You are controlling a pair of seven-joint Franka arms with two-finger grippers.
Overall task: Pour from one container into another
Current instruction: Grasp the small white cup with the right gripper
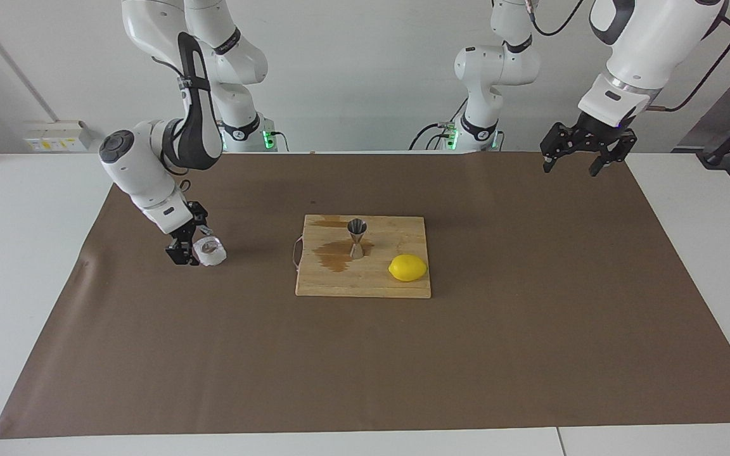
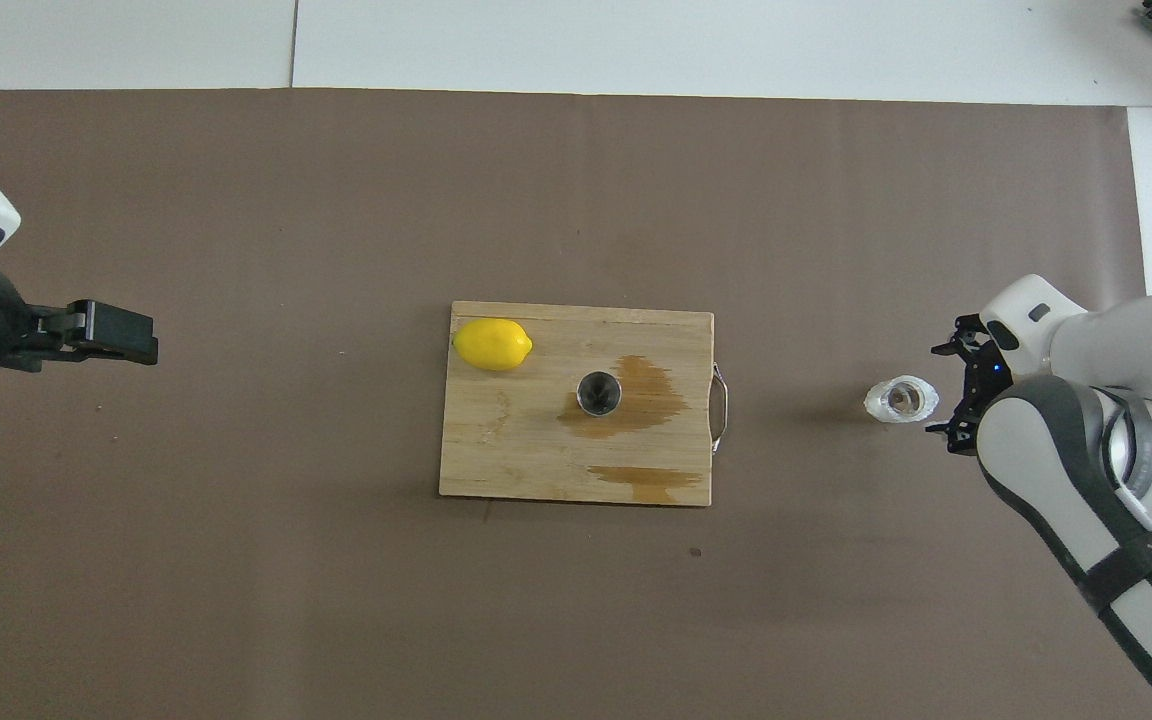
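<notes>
Cup (image 1: 210, 251), crinkled and whitish, upright on the brown-papered tabletop (image 1: 530, 329), toward the right arm's end and well apart from the cutting board (image 1: 397, 285). Right pincer (image 1: 189, 244) low beside the cup, fingers spread, one finger seemingly touching or just beside the cup's wall; cannot tell whether any grip on it. From overhead, same cup (image 2: 901, 399) just beside the right pincer (image 2: 958, 390), open mouth up.

Jigger (image 1: 357, 238), shiny steel and hourglass-shaped, upright near the middle of the wooden board, standing on a dark wet stain (image 1: 337, 254); seen from above as a round open rim (image 2: 599, 393). Second wet patch (image 1: 330, 221) along the board edge nearer to the robots. Lemon (image 1: 407, 268) lying on the same board, toward the left arm's end and a little farther from the robots than the jigger, not touching it.

Left pincer (image 1: 582, 156) raised in the air over the paper on its own side, fingers spread and holding nothing, waiting.
</notes>
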